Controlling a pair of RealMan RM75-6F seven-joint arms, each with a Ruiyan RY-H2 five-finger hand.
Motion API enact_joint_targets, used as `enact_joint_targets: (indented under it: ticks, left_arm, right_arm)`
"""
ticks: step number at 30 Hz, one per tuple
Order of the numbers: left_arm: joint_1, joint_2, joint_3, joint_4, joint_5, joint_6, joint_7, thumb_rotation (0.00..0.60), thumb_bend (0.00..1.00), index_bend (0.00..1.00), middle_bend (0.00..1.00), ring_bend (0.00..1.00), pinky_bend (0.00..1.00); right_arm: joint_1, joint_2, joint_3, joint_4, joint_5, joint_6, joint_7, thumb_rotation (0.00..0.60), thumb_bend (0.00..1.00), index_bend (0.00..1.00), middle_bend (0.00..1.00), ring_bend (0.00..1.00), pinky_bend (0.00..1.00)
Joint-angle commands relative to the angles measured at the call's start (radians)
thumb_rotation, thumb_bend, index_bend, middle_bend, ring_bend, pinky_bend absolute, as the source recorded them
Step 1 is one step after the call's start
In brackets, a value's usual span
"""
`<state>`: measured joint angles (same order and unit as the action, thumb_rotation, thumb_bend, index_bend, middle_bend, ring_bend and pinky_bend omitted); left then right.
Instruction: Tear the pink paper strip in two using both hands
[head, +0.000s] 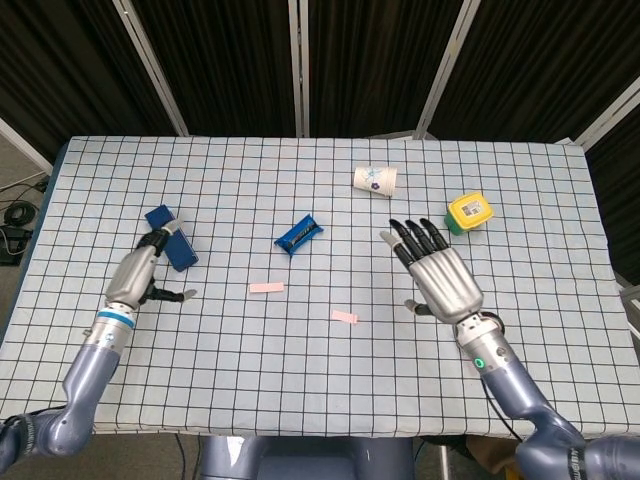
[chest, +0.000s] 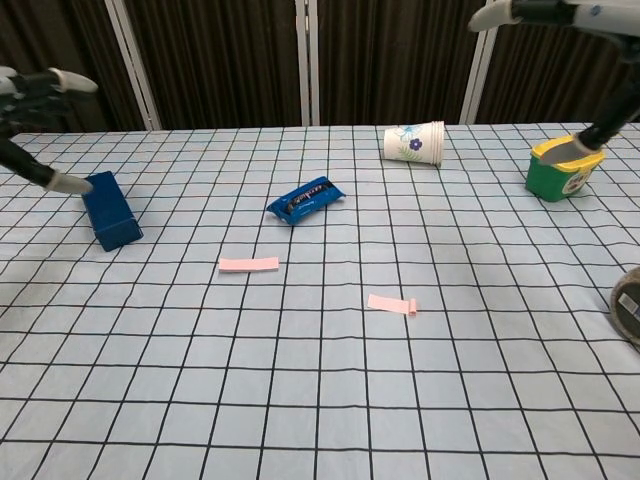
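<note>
Two pink paper pieces lie flat on the checked tablecloth, apart from each other. The longer piece (head: 266, 288) (chest: 249, 265) lies left of centre; the shorter piece (head: 344, 317) (chest: 391, 303), with one curled end, lies right of it. My left hand (head: 145, 269) hovers at the left by the blue box, fingers spread, holding nothing; in the chest view only its fingertips (chest: 62, 182) show. My right hand (head: 440, 278) is raised at the right with fingers spread and nothing in it; the chest view shows just its fingertips (chest: 572, 149).
A blue box (head: 170, 237) (chest: 110, 209) lies at the left. A blue snack packet (head: 298, 235) (chest: 307, 199) lies centre-back, with a tipped paper cup (head: 375, 181) (chest: 414, 142), a green tub with a yellow lid (head: 468, 213) (chest: 559, 170) and a dark-lidded jar (chest: 629, 305) to the right.
</note>
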<state>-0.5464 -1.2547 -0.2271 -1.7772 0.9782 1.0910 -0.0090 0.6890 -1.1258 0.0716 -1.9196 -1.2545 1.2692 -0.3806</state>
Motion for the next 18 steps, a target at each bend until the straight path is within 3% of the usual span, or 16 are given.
enact_joint_targets:
  ticks: [1, 5, 8, 18]
  left_arm:
    - [0.083, 0.100, 0.019, -0.012, 0.079, 0.094, -0.026, 0.600, 0.00, 0.00, 0.00, 0.00, 0.00]
    - [0.210, 0.196, 0.077, 0.018, 0.169, 0.242, -0.041, 0.600, 0.00, 0.00, 0.00, 0.00, 0.00]
    - [0.281, 0.214, 0.122, 0.041, 0.247, 0.322, -0.066, 0.600, 0.00, 0.00, 0.00, 0.00, 0.00]
    - [0.406, 0.194, 0.224, 0.099, 0.416, 0.427, -0.134, 0.600, 0.00, 0.00, 0.00, 0.00, 0.00]
  right_arm:
    - [-0.121, 0.089, -0.054, 0.100, -0.135, 0.110, 0.166, 0.600, 0.00, 0.00, 0.00, 0.00, 0.00]
    - [-0.261, 0.105, -0.097, 0.304, -0.202, 0.260, 0.320, 0.600, 0.00, 0.00, 0.00, 0.00, 0.00]
    - [-0.331, 0.087, -0.115, 0.409, -0.223, 0.316, 0.388, 0.600, 0.00, 0.00, 0.00, 0.00, 0.00]
    - [-0.472, 0.081, -0.107, 0.389, -0.166, 0.362, 0.399, 0.600, 0.00, 0.00, 0.00, 0.00, 0.00]
